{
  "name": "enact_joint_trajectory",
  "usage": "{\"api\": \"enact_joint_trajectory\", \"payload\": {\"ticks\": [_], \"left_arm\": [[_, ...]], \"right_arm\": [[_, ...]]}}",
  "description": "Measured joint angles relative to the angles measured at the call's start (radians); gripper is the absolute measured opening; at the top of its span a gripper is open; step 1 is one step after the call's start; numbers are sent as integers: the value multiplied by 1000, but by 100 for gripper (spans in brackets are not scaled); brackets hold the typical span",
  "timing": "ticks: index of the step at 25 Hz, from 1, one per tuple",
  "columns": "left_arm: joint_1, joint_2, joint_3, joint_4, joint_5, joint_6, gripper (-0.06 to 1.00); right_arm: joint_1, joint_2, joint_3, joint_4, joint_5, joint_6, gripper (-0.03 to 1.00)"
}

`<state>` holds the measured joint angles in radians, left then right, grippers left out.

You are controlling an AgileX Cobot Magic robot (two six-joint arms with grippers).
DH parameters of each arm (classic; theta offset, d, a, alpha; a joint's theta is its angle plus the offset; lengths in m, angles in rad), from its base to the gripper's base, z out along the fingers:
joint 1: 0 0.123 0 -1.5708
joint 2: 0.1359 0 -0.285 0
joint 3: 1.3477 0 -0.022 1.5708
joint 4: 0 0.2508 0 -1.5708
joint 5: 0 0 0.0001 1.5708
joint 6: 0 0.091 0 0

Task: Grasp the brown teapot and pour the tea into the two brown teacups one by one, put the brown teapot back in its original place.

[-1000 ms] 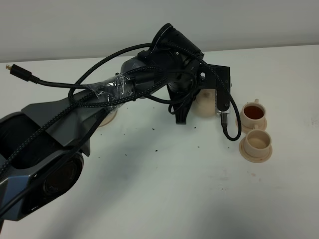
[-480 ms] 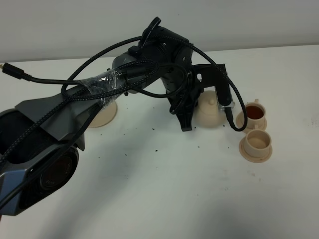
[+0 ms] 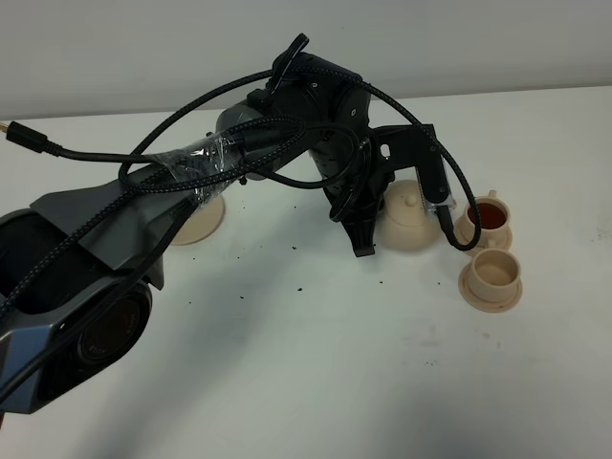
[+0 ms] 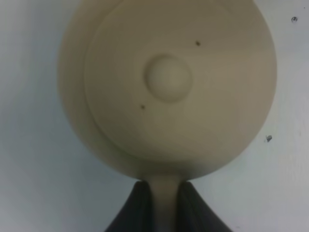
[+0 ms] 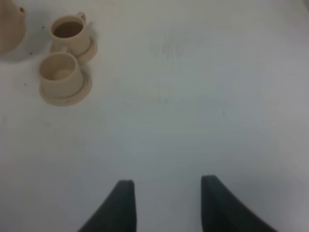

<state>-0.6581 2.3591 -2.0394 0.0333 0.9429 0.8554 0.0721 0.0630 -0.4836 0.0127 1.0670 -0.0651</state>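
The brown teapot (image 3: 407, 222) is upright just left of the two brown teacups, its knobbed lid (image 4: 168, 77) filling the left wrist view. My left gripper (image 4: 165, 205) is shut on the teapot's loop handle (image 4: 166, 191); in the exterior view the arm's wrist (image 3: 359, 196) hides the grip. The far teacup (image 3: 488, 217) holds dark tea. The near teacup (image 3: 492, 275) shows a pale inside. Both stand on small saucers. The original place, a flat tan saucer (image 3: 199, 226), lies at the left, partly behind the arm. My right gripper (image 5: 166, 208) hangs open over bare table.
Dark specks (image 3: 304, 286) are scattered on the white table in front of the arm. A loose cable plug (image 3: 29, 137) sticks out at the far left. In the right wrist view both teacups (image 5: 65, 53) and an edge of the teapot (image 5: 8, 26) show far off.
The left arm has carried the teapot a little toward the front and the teacups, and more of the pot now shows from behind the wrist. The teacups have not moved.
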Motion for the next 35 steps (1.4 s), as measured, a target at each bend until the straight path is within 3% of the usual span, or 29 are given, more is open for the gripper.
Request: {"api": "enact_joint_trajectory", "payload": {"ticks": [11,26,35], "left_arm": [[-5,-94,0,-9,80,68,12],[-101,-125,0,-11,249,132,12],[-101,-119,0,7,225,135,12]], "right_arm": [[0,0,0,0,0,0,33],[0,0,0,0,0,0,33],[0,0,0,0,0,0,33]]}}
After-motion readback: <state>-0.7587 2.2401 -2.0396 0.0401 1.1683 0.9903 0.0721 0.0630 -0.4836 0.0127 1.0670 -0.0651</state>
